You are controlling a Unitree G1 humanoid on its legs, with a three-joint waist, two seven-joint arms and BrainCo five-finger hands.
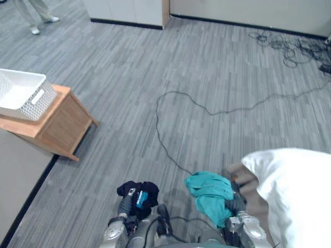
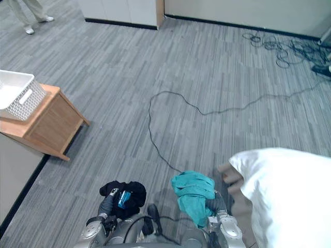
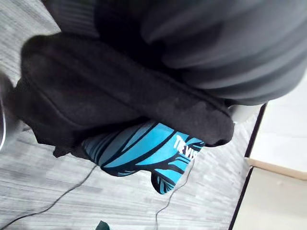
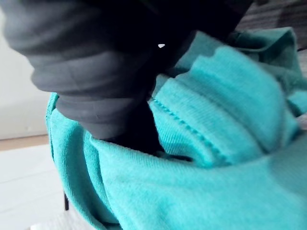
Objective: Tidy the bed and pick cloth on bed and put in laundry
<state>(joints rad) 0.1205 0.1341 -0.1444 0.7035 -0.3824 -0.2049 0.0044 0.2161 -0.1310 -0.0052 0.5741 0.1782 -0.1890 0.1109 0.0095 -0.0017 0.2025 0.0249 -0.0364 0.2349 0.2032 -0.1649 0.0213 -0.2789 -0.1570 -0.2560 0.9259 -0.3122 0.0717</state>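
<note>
Closest in, the left hand [image 1: 123,207] has a black cloth [image 1: 138,192] with a blue print bunched up over it. The right hand [image 1: 236,205] has a teal cloth [image 1: 209,194] the same way, and both are up off the carpet [image 1: 207,62]. The fabric buries each grip (so I honestly can't tell how closed either hand is). A person in white is just beside the teal cloth, on the right. The white basket [image 1: 32,98] is on a wooden side table [image 1: 62,126], ahead and off to the left, well apart from both hands. The left hand is nearer, so I'd guess the black cloth drops in first.
</note>
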